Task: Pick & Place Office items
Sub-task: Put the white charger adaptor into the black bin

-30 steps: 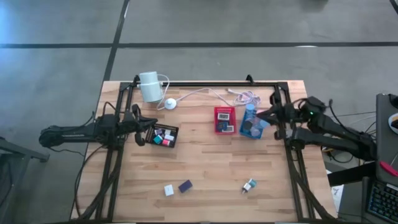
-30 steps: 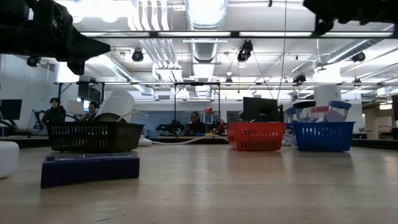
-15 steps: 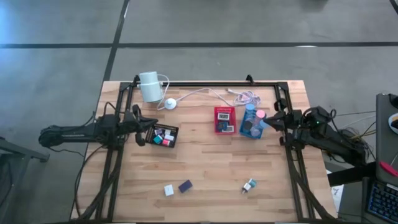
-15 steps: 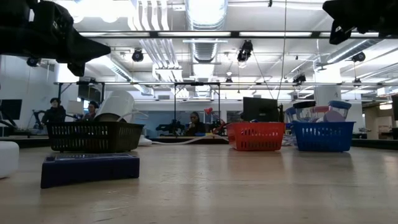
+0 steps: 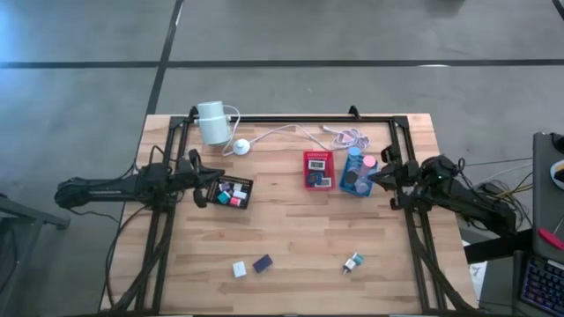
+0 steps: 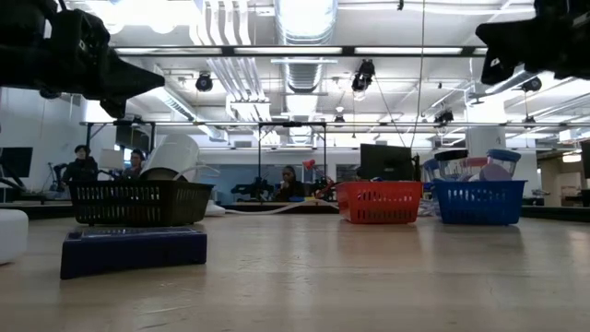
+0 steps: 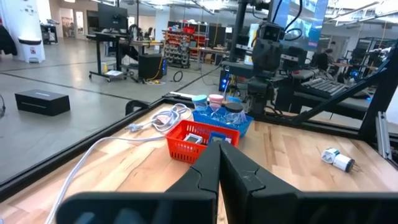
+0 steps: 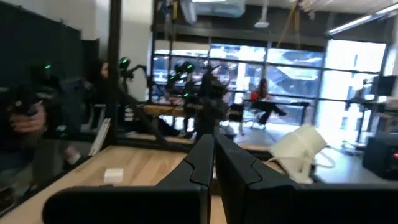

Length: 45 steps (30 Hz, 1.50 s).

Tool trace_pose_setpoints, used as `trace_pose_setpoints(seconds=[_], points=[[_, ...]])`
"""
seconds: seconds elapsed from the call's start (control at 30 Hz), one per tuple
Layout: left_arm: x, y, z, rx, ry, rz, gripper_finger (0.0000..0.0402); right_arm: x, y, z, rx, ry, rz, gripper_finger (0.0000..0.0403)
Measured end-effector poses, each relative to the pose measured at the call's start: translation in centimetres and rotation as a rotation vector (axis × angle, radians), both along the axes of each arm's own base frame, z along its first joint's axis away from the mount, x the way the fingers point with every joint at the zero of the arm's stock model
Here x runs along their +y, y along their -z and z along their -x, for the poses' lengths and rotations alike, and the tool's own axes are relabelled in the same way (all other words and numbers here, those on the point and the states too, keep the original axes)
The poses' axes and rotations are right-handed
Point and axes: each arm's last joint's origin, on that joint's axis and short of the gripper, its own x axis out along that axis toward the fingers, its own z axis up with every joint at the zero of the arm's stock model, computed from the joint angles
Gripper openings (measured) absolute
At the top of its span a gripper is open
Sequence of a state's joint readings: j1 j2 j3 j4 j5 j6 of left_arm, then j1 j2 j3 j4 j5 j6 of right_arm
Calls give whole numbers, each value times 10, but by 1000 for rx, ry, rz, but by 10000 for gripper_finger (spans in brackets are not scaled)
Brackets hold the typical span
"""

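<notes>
Right tool point(image 5: 374, 177) clenched, empty, beside blue tray point(image 5: 351, 186); navy item point(image 5: 262, 263) lies diagonal.

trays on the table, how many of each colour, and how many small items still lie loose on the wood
black tray: 1
red tray: 1
blue tray: 1
loose small items: 3 (white piece, dark blue piece, white and teal piece)
total: 3 trays, 3 loose items
</notes>
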<state>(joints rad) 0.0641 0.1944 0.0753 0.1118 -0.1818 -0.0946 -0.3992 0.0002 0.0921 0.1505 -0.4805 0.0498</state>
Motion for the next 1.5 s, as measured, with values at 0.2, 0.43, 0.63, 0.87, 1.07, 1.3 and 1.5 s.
trace_pose_setpoints(seconds=[0.2,0.43,0.63,0.87,1.07,1.3,1.5], points=[[-1,11,-1,38,39,-4,12,-2,23,-6,26,-24,-1,11],[-1,24,-3,69,42,9,12,-2,23,-6,32,-21,24,11],[-1,22,-3,47,33,-4,12,-2,24,-6,42,-21,21,11],[-5,-20,-3,-17,89,94,10,-2,24,-6,37,-21,21,11],[-19,-65,-23,257,84,221,4,-2,24,-6,39,-19,15,11],[-69,-77,-78,780,120,265,6,-2,24,-7,42,-19,10,11],[-116,-63,-119,1010,33,249,34,-2,24,-7,43,-13,4,11]])
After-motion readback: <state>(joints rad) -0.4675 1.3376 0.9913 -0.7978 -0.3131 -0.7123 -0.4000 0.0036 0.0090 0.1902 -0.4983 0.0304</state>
